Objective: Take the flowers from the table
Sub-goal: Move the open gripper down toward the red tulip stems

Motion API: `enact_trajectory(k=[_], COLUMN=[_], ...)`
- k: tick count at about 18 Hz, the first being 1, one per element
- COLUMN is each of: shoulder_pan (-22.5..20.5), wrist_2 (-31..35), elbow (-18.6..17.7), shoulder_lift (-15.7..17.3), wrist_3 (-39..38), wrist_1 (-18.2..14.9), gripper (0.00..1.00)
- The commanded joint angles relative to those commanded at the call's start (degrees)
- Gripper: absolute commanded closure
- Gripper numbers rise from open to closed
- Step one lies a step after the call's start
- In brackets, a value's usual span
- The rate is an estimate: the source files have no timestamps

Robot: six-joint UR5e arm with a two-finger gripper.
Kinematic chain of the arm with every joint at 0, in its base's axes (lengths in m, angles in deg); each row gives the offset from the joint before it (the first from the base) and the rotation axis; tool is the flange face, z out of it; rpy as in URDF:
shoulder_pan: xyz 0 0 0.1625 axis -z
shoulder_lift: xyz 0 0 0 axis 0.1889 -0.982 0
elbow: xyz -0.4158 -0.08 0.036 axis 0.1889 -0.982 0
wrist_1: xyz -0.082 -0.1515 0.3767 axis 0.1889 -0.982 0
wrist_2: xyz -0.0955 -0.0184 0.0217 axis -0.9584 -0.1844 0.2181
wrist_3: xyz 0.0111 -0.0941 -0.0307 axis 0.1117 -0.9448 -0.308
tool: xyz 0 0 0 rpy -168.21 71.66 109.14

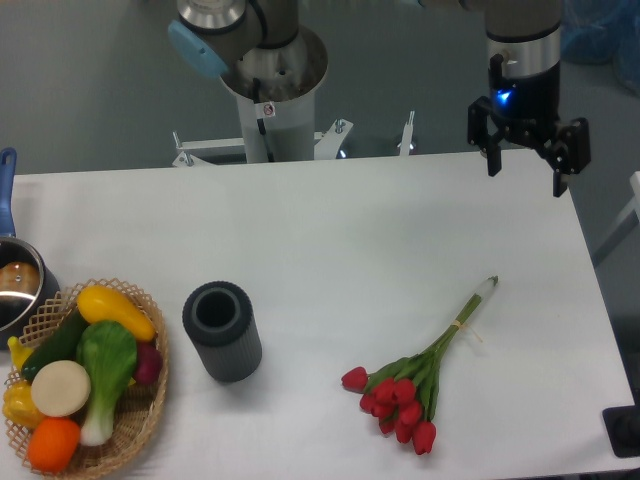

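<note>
The flowers (pixel 412 386), red tulip buds with green leaves and long tied stems, lie flat on the white table (pixel 330 230) at the front right, stems pointing up and to the right. My gripper (pixel 527 178) hangs high at the back right, above the table's far edge and well away from the flowers. Its two black fingers are spread apart with nothing between them.
A dark grey ribbed cylinder (pixel 222 331) stands upright left of the flowers. A wicker basket (pixel 135 425) of toy vegetables sits at the front left, with a metal pot (pixel 15 290) behind it. The arm's base column (pixel 272 95) rises at the back centre.
</note>
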Motion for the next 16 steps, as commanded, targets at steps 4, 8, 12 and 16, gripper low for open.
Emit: enact_trajectory(k=[4,8,12,16], shoulder_pan=[0.26,-0.09,0.0,0.79], wrist_2=[-0.7,-1.41,-4.55,-6.77], elbow=[0.09,-0.96,-1.84,-3.69], shoulder_lift=[-0.18,-0.35,-0.44,-1.75], wrist_3=[-0.7,-0.7,-4.9,-13.87], wrist_1=[0.53,0.61,1.14,6.76], gripper=[0.0,0.0,0.0,0.0])
